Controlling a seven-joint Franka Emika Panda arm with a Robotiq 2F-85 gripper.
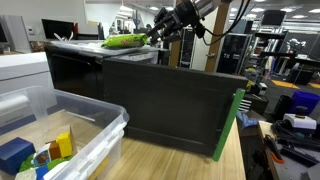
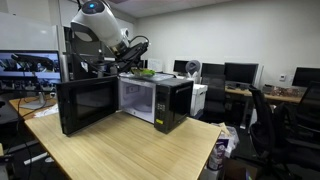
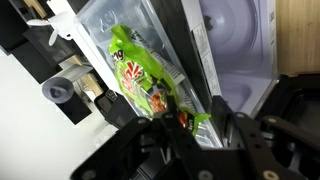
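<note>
My gripper (image 3: 190, 125) is opening at one end of a green snack bag (image 3: 140, 75) with red and orange print. The bag lies lengthwise on the flat top of a black microwave (image 2: 165, 100). In an exterior view the gripper (image 1: 158, 35) is at the bag's right end, just above the microwave top. In the other exterior view the gripper (image 2: 132, 62) hovers over the microwave's top rear. The microwave door (image 2: 88, 105) stands wide open, and the white cavity with its round turntable (image 3: 235, 40) shows in the wrist view.
A clear plastic bin (image 1: 60, 135) with coloured toy blocks sits on the wooden table (image 2: 130, 150) near the open door (image 1: 175, 105). Desks, monitors and office chairs (image 2: 215, 75) fill the room behind. A cluttered bench (image 1: 290, 110) stands beside the table.
</note>
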